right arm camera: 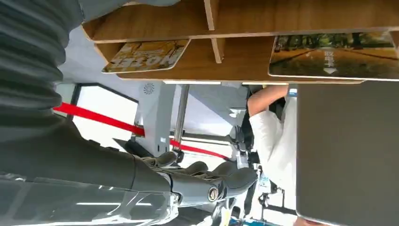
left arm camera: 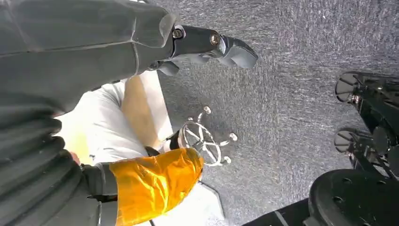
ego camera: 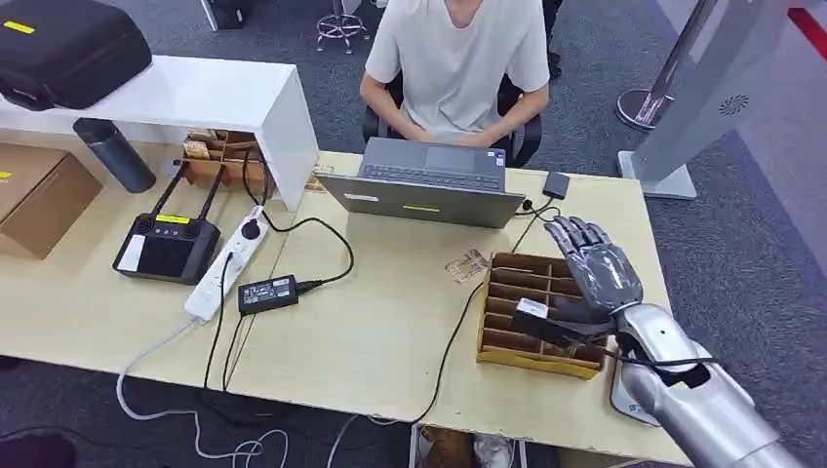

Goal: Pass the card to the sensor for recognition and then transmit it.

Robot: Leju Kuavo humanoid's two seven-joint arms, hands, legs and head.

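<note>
My right hand (ego camera: pixel 597 268) hangs over the wooden organizer (ego camera: pixel 517 336), above its side farthest from the power strip, fingers stretched out flat and slightly apart, holding nothing. From my right wrist I see those fingers (right arm camera: pixel 226 181) extended together. Two cards lie in the organizer's compartments: one with yellow lettering (right arm camera: pixel 146 55) and one with a tree-lined path printed on it (right arm camera: pixel 336 56). In the head view the small dark camera with a white label (ego camera: pixel 534 317) on my right wrist is above the organizer's near compartments, just below my right palm; I cannot tell whether my thumb touches it.

A laptop (ego camera: pixel 424 183) stands open beyond the organizer, toward the seated person in a white shirt (ego camera: pixel 458 58). A small transparent card-like item (ego camera: pixel 466 263) lies on the table (ego camera: pixel 371 331) between the laptop and the organizer, just beside the organizer's far corner. A black cable (ego camera: pixel 458 336) runs along the organizer's side toward the table's near edge.

My left hand (left arm camera: pixel 207 47) hangs over grey carpet, away from the organizer, fingers extended open with nothing in them.
</note>
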